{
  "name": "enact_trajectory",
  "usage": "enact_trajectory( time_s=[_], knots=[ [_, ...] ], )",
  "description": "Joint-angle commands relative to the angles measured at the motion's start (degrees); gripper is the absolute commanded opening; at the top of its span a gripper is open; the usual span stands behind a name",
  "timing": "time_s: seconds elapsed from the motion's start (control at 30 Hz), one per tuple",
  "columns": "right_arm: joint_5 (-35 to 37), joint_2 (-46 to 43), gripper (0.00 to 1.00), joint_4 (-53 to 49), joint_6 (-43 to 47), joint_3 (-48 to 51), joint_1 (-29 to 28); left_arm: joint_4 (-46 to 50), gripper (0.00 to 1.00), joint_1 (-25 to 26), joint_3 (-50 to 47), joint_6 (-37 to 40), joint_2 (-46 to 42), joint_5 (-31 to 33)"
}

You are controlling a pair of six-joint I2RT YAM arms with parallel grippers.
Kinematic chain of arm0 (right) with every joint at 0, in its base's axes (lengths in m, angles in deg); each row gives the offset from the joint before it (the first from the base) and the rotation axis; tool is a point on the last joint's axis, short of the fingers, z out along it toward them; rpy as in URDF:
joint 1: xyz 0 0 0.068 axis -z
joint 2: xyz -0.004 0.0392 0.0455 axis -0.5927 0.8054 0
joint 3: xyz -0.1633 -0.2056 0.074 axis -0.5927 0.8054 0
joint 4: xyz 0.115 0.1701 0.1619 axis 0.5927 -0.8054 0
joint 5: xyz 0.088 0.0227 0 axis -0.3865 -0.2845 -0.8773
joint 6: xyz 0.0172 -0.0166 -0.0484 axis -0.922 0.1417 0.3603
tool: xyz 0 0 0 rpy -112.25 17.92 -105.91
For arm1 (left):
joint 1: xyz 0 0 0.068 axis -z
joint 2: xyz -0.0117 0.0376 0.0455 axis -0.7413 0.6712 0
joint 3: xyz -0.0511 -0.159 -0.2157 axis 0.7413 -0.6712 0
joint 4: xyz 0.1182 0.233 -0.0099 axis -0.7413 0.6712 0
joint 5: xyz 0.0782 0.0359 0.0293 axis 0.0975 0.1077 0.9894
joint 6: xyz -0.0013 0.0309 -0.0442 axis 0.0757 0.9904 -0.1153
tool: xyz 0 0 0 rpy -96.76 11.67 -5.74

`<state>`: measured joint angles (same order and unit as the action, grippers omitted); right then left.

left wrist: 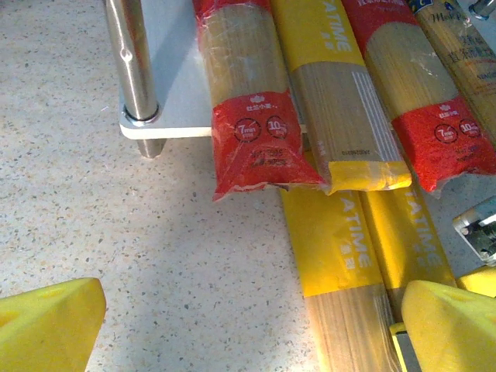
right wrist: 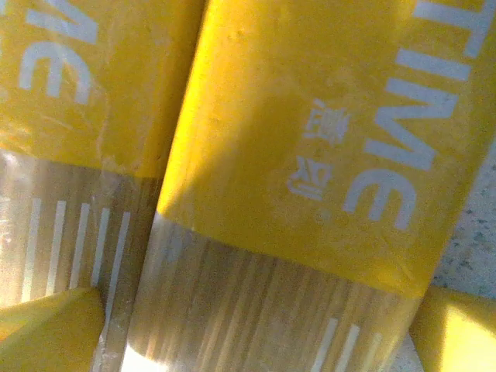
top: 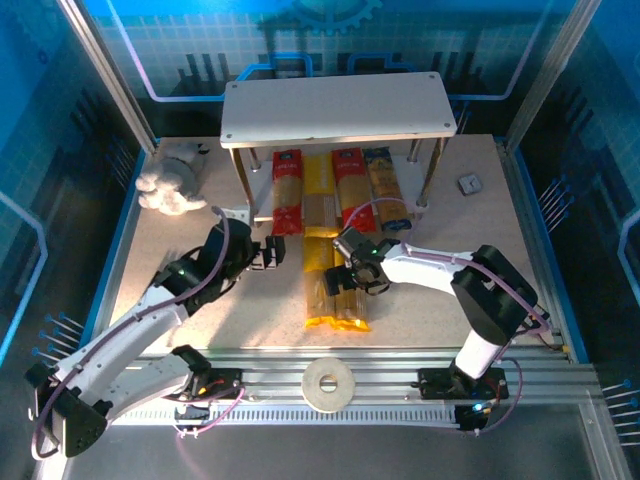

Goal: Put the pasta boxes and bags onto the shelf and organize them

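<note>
The shelf [top: 335, 108] stands at the back. On its lower board [left wrist: 174, 85] lie a red pack [left wrist: 248, 101], a yellow pack [left wrist: 341, 101], a second red pack [left wrist: 422, 93] and a tan pack [left wrist: 465, 54], side by side. Two more yellow packs [top: 325, 285] [top: 352, 292] lie on the table in front of the shelf. My left gripper [top: 272, 252] hangs open over bare table just left of them, nothing between its fingers [left wrist: 46, 325]. My right gripper [top: 350, 270] is low over the right yellow pack [right wrist: 310, 155], open, a finger [right wrist: 457, 333] on each side.
A grey and white plush toy lies at the back left of the table. A small grey object [top: 469, 184] sits at the back right. A roll of tape [top: 329, 385] rests on the rail between the arm bases. The shelf's metal leg [left wrist: 132, 62] stands near my left gripper.
</note>
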<state>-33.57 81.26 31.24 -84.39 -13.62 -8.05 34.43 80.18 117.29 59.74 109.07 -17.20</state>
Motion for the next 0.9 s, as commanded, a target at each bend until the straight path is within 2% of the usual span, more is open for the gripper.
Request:
enact_trajectory(
  time_s=[0.0,0.1,0.2,0.27,0.43,0.53,0.7,0.73,0.77,0.8,0.87],
  knots=[
    [3.1,2.4,0.98,-2.2,-1.2,-2.3,-0.7,0.8,0.99,-0.8,-1.2,-0.2,-1.3,-0.4],
    [4.1,4.2,0.94,-3.6,-0.9,-2.8,-0.7,0.8,0.99,-1.1,-1.5,-0.3,-1.6,-0.5],
    [4.5,4.2,0.84,-4.4,-0.4,-1.8,-0.5,0.8,0.99,-1.2,-1.6,-0.2,-1.6,-0.5],
    [4.5,3.1,0.81,-4.5,-0.2,-0.1,-0.3,0.7,0.99,-1.3,-1.6,-0.1,-1.6,-0.6],
    [4.2,-1.7,0.59,-5.2,0.2,4.8,0.4,-0.2,0.99,-1.5,-1.8,-0.4,-1.4,-1.0],
    [4.7,-4.7,0.54,-7.1,0.4,7.0,0.4,-0.6,0.99,-1.5,-1.7,-0.5,-1.0,-1.4],
    [4.4,-8.4,0.57,-9.8,0.6,8.5,0.4,-0.9,0.99,-1.6,-1.3,-0.7,-0.3,-2.1],
    [4.4,-9.0,0.62,-10.1,0.6,8.7,0.5,-1.1,0.99,-1.6,-1.1,-0.7,-0.2,-2.3],
    [4.6,-9.2,0.74,-10.3,0.6,8.9,0.4,-1.1,0.99,-1.6,-1.1,-0.7,-0.2,-2.4],
    [4.8,-9.3,0.83,-10.3,0.7,9.0,0.4,-1.2,0.99,-1.6,-1.2,-0.6,-0.2,-2.5],
    [5.2,-8.6,0.93,-10.0,1.0,8.8,0.5,-1.3,0.99,-1.6,-1.2,-0.7,-0.2,-2.5]
  ],
)
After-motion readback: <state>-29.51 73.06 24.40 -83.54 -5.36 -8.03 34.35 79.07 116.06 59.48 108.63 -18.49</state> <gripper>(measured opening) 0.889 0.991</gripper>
